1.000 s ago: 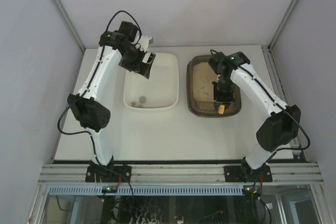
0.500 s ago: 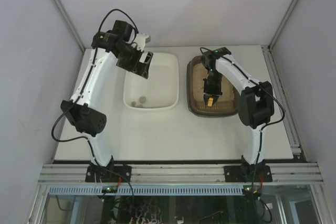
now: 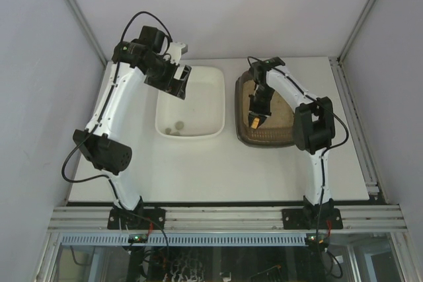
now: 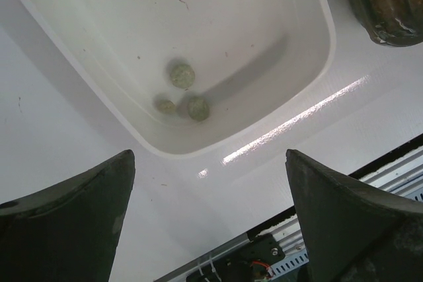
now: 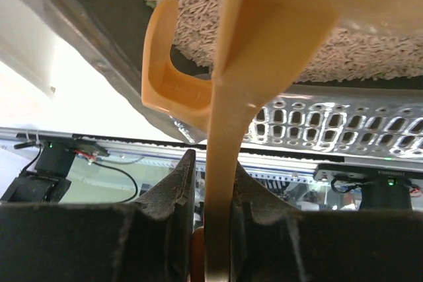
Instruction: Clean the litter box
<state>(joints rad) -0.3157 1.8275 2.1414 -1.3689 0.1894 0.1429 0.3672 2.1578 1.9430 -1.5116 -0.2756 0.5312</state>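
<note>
The litter box (image 3: 281, 138) is a dark brown tray with beige litter, at the right of the table. My right gripper (image 3: 256, 117) hangs over its left half, shut on the handle of a yellow scoop (image 3: 255, 123). The right wrist view shows the scoop handle (image 5: 231, 130) pinched between the fingers of my right gripper (image 5: 215, 170), with litter (image 5: 198, 4) and the box's dark rim (image 5: 99, 11) beyond it. My left gripper (image 3: 180, 82) is open above the far left corner of the white tub (image 3: 201, 97). In the left wrist view my left gripper (image 4: 209, 163) holds nothing.
The white tub (image 4: 264, 44) holds three grey-green clumps (image 4: 183, 75) near its front wall, plus one at its far end. A corner of the litter box (image 4: 383, 4) lies just right of it. Grey walls close in the table on three sides.
My right gripper has carried the scoop leftward across the litter box, and the arm's elbow has folded up and in. My left arm has shifted slightly left and stayed open.
</note>
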